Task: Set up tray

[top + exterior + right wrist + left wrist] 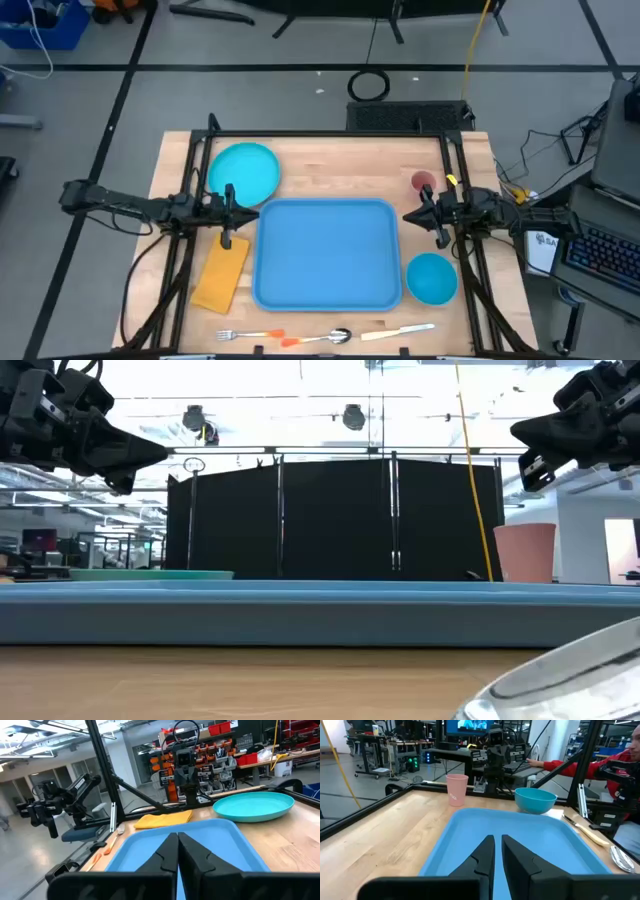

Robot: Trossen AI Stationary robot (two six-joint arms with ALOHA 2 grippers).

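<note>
The blue tray (330,250) lies flat on the middle of the wooden table; the left wrist view shows its floor (520,835), and so does the right wrist view (200,840). My left gripper (252,213) hovers level at the tray's left rim, pointing across it. A narrow gap shows between its fingers (498,845), with nothing in it. My right gripper (410,215) hovers at the tray's right rim, pointing back toward the left one. It is shut (176,842) on nothing. In the low view both grippers (150,455) (522,432) stand well above the tray (300,610).
A teal plate (243,170) sits at the far left, a pink cup (423,182) at the far right. A blue bowl (432,277) stands right of the tray, a yellow napkin (222,272) left of it. Fork (245,335), spoon (328,336) and knife (400,330) lie along the near edge.
</note>
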